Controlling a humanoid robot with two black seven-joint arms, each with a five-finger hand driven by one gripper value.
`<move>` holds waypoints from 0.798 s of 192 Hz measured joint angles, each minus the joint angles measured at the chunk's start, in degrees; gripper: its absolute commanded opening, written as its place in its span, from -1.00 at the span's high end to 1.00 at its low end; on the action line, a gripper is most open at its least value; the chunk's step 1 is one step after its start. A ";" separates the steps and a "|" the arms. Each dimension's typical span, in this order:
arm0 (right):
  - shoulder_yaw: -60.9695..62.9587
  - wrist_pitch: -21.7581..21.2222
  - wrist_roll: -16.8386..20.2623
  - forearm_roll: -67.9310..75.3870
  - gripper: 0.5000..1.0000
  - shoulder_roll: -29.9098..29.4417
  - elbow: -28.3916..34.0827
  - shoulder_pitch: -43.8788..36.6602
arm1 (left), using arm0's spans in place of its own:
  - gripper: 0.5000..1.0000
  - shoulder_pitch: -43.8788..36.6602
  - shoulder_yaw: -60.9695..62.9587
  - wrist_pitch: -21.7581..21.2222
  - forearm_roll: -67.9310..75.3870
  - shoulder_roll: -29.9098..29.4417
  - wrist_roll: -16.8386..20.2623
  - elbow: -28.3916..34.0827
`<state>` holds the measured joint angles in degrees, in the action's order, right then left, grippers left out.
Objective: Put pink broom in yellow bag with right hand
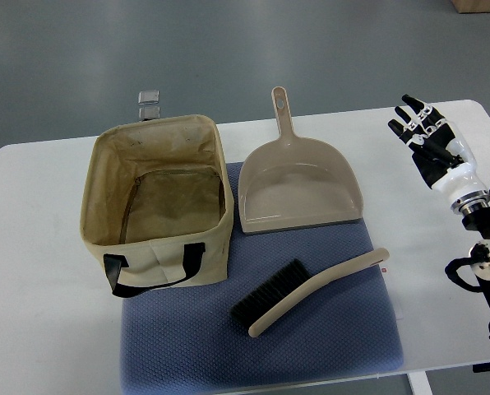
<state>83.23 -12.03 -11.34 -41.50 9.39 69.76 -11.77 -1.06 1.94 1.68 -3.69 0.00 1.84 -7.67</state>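
On the counter [31, 189], the bag [156, 206] is standing open and empty at the mat's [311, 329] left edge, the broom [307, 286] is lying untouched mid-mat, and the right hand [426, 136] is hovering spread and empty near the counter's right edge.

Found no readable text, label, brand, number or sign anywhere on or around the table [31, 214].

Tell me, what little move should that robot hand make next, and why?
Probably the right robot hand should swing inward and down toward the broom. The hand hangs open over the table's far right side, holding nothing, while the broom lies untouched on the blue mat, with the open bag waiting to the left.
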 measured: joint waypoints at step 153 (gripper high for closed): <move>0.00 -0.45 -0.02 0.01 -0.69 0.04 0.46 0.08 | -1.00 0.00 -0.01 -0.02 0.00 0.00 0.02 0.56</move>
<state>83.23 -12.47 -11.35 -41.48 9.43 70.22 -11.69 -1.05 1.93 1.66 -3.69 0.00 1.86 -7.12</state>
